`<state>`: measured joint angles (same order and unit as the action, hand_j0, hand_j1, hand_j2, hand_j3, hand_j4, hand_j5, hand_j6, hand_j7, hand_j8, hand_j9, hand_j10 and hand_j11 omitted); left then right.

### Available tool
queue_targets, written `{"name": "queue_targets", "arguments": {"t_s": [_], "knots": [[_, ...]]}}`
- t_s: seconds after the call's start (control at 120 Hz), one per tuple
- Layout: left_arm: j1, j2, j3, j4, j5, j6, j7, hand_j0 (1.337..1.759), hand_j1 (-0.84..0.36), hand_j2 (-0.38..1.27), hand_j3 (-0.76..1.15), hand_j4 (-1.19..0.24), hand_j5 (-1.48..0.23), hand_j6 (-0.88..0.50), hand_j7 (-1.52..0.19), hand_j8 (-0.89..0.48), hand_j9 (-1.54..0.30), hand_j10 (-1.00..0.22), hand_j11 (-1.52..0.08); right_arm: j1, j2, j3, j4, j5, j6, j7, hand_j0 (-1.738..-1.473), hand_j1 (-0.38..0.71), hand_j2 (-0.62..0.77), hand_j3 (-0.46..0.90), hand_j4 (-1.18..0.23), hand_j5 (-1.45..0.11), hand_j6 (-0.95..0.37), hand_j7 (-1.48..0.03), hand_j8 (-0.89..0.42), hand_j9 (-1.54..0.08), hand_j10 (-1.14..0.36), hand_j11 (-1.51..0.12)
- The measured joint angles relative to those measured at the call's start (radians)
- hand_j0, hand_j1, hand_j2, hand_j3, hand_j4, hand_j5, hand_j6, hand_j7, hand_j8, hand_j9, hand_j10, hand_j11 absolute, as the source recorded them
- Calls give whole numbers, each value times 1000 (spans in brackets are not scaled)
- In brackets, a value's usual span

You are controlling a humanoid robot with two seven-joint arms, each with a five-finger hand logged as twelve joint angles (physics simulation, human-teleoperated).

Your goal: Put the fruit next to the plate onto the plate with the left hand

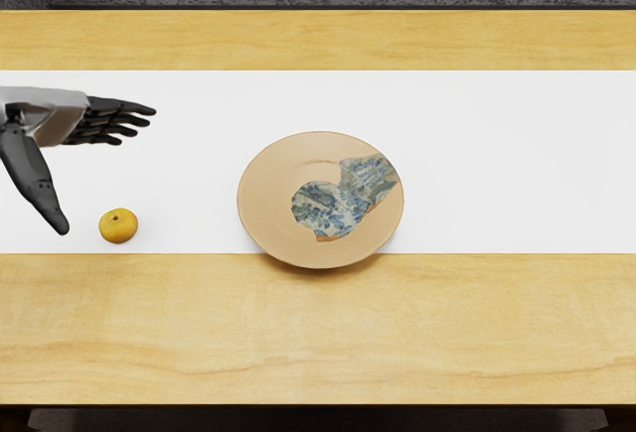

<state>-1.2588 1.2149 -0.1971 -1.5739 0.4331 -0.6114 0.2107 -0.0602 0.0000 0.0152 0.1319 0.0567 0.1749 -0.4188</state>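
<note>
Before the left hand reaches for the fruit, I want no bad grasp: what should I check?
1. Left hand open, holding nothing: ok.
2. Fruit in view, free on the white runner: ok.
3. Hand at the fruit: not ok, it is apart, up-left of it in the picture.
4. Plate has bare room: ok.
5. Runner between fruit and plate unobstructed: ok.
6. Hand's height above the runner: cannot tell.

Dining setting, wooden table (318, 333), runner (497, 154), plate (273, 194)
</note>
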Motion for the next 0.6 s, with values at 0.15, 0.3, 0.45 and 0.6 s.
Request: {"name": "queue_targets", "arguments": {"t_s": [0.15, 0.3, 0.45, 0.6], "knots": [[0, 4, -2, -2, 4, 0, 23, 1658, 330, 4, 0, -24, -24, -26, -23, -26, -23, -24, -22, 1, 0, 4, -1, 2, 0, 0, -1658, -349, 0, 0, 0, 0, 0, 0, 0, 0, 0, 0], [-17, -71, -13, -1, 117, 0, 196, 1658, 330, 4, 0, -24, -24, -26, -23, -25, -23, -24, -23, 3, 0, 6, -1, 2, 0, 0, -1658, -349, 0, 0, 0, 0, 0, 0, 0, 0, 0, 0], [-19, -152, -22, -8, 308, 46, 336, 1658, 330, 4, 0, -25, -24, -27, -23, -27, -23, -25, -23, 4, 0, 6, -2, 0, 0, 0, -1658, -349, 0, 0, 0, 0, 0, 0, 0, 0, 0, 0], [15, -294, -36, -17, 487, 224, 385, 1658, 330, 4, 0, -24, -24, -25, -23, -25, -23, -23, -23, 5, 0, 3, -2, -1, 0, 0, -1658, -349, 0, 0, 0, 0, 0, 0, 0, 0, 0, 0]]}}
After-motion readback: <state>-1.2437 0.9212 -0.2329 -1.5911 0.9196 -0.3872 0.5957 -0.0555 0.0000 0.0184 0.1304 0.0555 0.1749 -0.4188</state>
